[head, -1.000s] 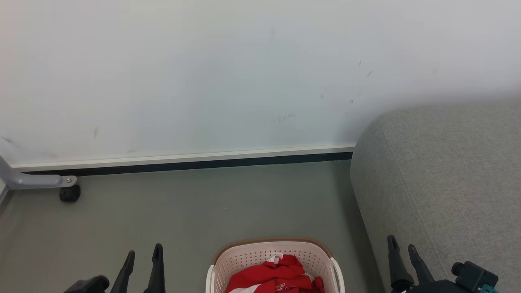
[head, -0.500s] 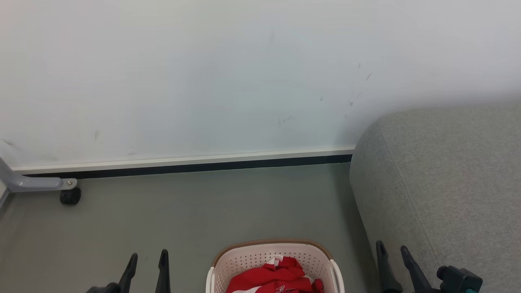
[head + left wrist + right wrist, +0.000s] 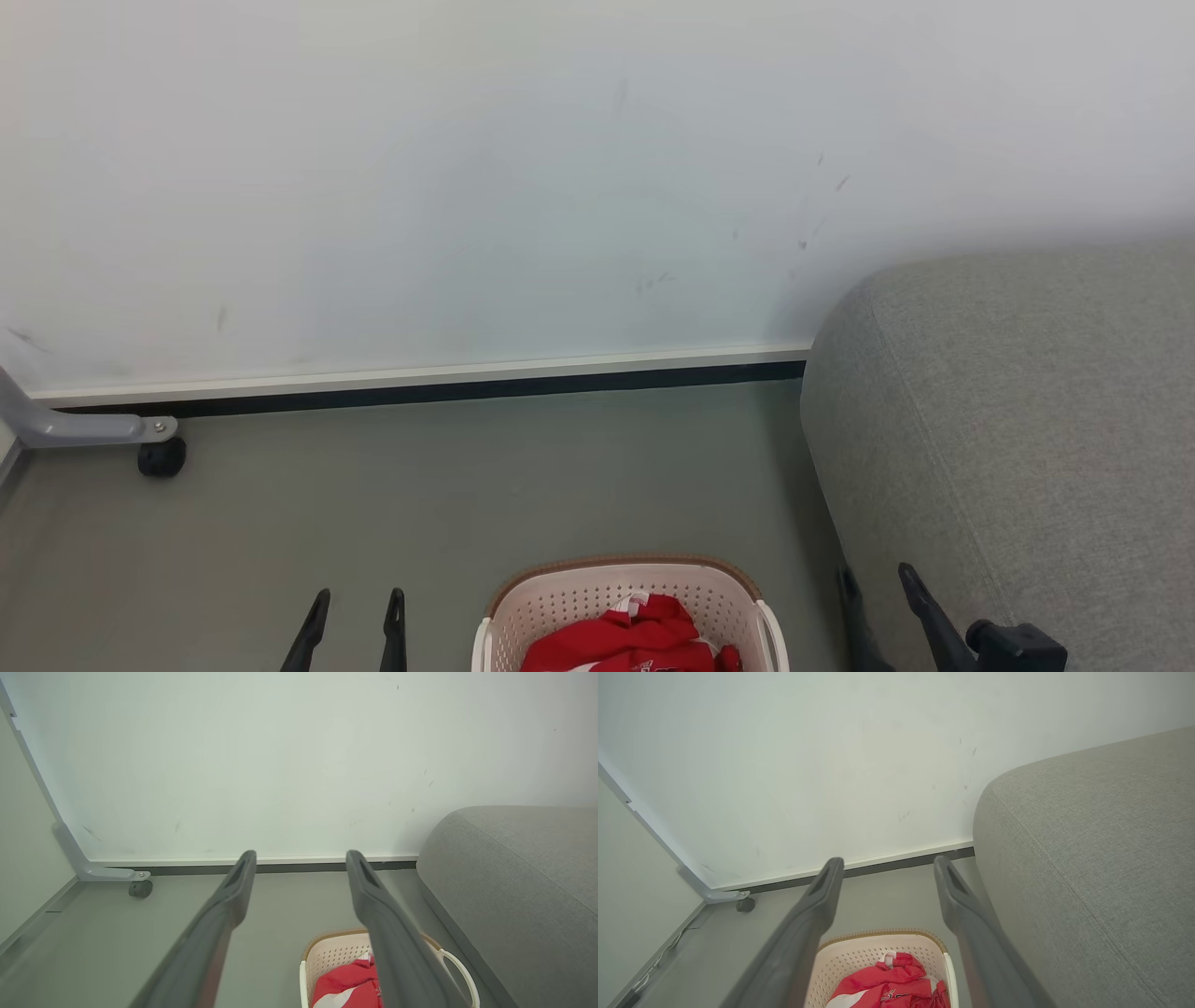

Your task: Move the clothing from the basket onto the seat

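- Looking down from the head view, the clothing (image 3: pixel 635 639) was a red heap inside the basket (image 3: pixel 579 597), which stood on the floor (image 3: pixel 467 485) just left of the seat (image 3: pixel 1027 420). The left gripper (image 3: pixel 359 597) and right gripper (image 3: pixel 875 574) both had their fingers spread with nothing between them, one on each side of the basket.
- My guess was soft, light, floppy sportswear, probably a bit slick, so it would sag and trail once lifted. The raised fold at the top of the heap looked like the spot to pinch, and deep rather than by a corner.
- From the left wrist view, the left gripper's (image 3: pixel 301 856) jaws were wide apart and empty. The basket's side handle (image 3: pixel 460 963) sat close to the seat's flank, so room was tight on that side, while the floor to the left was open.
- From the right wrist view, the right gripper (image 3: pixel 887 861) was just as wide and empty, looking down at the heap. The brown rim (image 3: pixel 882 933) and perforated wall seemed likely to catch a fingertip, so straight down the middle looked safest.
- Lifted fabric would have to rise above the seat's rounded edge, and the broad grey top beyond it had loads of landing space.
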Tool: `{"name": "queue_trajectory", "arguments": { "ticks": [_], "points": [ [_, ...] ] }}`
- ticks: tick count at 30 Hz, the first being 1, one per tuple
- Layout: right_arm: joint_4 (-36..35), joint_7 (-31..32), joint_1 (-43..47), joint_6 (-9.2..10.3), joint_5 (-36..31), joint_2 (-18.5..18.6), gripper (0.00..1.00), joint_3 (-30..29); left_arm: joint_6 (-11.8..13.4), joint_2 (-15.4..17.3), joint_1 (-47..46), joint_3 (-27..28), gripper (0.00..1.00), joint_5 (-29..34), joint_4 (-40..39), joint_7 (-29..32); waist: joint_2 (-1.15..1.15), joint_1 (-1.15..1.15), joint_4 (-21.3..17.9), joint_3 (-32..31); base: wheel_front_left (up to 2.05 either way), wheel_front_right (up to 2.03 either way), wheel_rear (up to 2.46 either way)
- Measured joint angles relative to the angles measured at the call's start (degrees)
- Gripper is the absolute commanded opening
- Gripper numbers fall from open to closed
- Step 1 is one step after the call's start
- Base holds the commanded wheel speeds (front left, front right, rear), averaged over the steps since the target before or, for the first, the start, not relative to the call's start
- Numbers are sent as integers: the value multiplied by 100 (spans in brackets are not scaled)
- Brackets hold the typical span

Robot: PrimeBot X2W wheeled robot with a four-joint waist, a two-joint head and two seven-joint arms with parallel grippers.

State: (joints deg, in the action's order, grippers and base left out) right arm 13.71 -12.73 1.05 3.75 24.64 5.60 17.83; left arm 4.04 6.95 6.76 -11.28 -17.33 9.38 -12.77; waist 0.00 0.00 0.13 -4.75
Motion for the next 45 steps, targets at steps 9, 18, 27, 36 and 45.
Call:
{"name": "queue_trajectory", "arguments": {
  "ticks": [9,18,27,36,45],
  "points": [
    [-5,-156,69,35,-600,19,100,196,26,1,79,-55,100,503,51,-153,0,0,0,-39,0,0,0],
    [2,-156,69,34,-650,18,100,197,9,-2,82,-34,100,509,137,-153,0,0,0,-36,0,0,0],
    [10,-156,69,27,-661,11,100,170,-3,-19,82,-5,100,509,177,-153,0,0,-3,-29,0,0,0],
    [8,-156,79,19,-703,3,100,151,-21,-26,82,10,100,510,188,-153,0,0,-6,-7,0,0,0],
    [-87,-157,98,0,-738,-2,100,100,-86,-24,112,12,100,642,127,-153,0,0,-38,196,0,0,0]
  ]
}}
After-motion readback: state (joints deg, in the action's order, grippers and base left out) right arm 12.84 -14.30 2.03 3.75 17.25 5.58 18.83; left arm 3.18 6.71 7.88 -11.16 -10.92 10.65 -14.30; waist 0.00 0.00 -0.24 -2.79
